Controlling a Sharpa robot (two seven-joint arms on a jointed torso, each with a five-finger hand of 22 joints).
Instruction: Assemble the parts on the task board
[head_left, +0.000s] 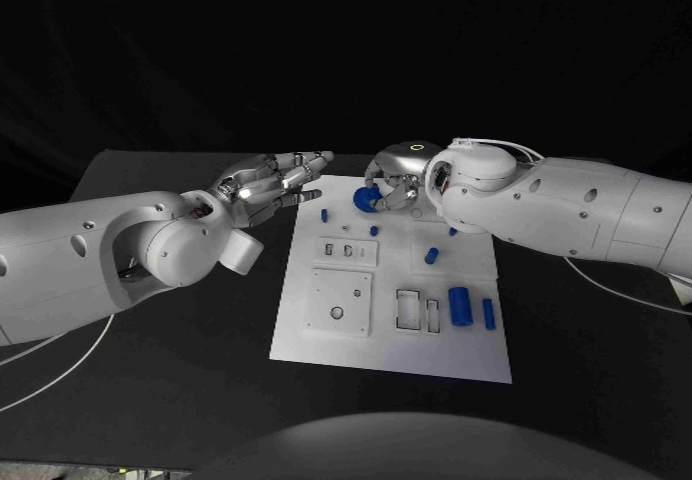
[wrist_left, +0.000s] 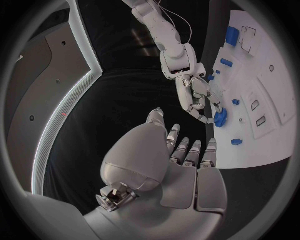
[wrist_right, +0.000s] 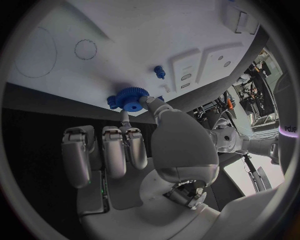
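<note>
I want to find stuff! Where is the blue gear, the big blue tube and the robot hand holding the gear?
blue gear (wrist_right: 131, 98), right wrist view, toothed rim.
big blue tube (head_left: 460, 305), head view, middle of its side.
right robot hand (head_left: 400, 172), head view, back of the hand.

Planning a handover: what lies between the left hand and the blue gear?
Only bare white task board edge and black table, in the head view. Left hand is open; right hand pinches the blue gear.

We see a robot lab: a black table (head_left: 173, 400) with a white task board (head_left: 389, 345) at its middle, black curtains behind the table.
</note>
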